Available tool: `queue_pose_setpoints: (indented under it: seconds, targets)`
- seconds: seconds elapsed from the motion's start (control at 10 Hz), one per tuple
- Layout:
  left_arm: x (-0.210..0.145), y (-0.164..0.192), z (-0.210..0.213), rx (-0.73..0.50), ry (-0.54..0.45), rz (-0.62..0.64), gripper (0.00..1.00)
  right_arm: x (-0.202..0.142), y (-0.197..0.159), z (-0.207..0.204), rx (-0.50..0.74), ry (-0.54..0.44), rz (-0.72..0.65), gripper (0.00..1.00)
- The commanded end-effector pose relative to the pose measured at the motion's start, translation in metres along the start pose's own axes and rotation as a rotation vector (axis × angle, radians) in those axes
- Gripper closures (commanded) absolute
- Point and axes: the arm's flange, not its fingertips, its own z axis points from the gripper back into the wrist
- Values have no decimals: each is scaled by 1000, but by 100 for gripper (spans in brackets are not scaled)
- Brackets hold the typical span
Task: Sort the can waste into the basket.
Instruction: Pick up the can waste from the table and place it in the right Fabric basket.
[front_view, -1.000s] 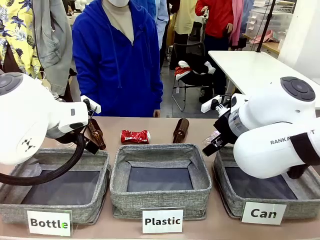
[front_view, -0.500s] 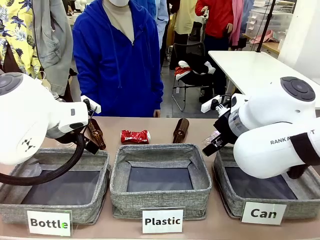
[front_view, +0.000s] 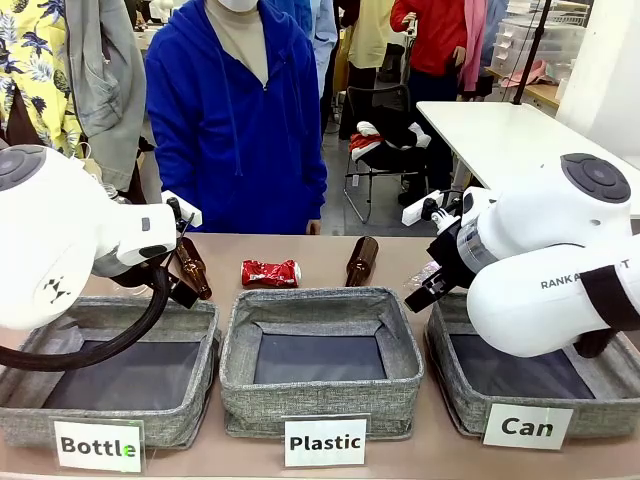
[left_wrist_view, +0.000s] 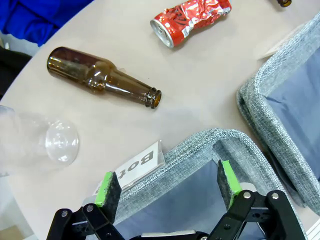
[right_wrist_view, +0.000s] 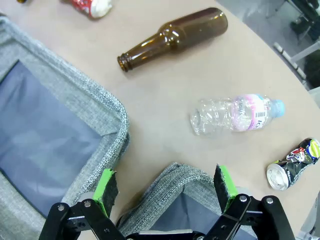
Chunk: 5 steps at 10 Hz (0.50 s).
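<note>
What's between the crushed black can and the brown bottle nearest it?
A clear plastic bottle with a pink label lies between them, in the right wrist view.

The front camera sits between the arms, facing across the tabletop (front_view: 322, 260) toward the person (front_view: 235, 110). Each wrist camera looks steeply down from close above, past the left tool (left_wrist_view: 167, 182) or the right tool (right_wrist_view: 166, 184). All three views share the red can (front_view: 271, 272).

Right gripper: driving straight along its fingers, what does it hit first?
Probably the rim of the grey woven-fabric basket signed "Can", directly between the green pads of the open right gripper; depth is unclear.
</note>
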Motion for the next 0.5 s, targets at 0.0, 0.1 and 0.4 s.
queue_pose_setpoints:
  seconds: [0.0, 0.1, 0.4]
  targets:
    - [0, 0, 0, 0, 0, 0, 0, 0, 0, 0, 0, 0, 0, 0]
    - [0, 0, 0, 0, 0, 0, 0, 0, 0, 0, 0, 0, 0, 0]
    - [0, 0, 28, -110, -61, 38, 0, 2, -8, 32, 53, -44, -34, 0]
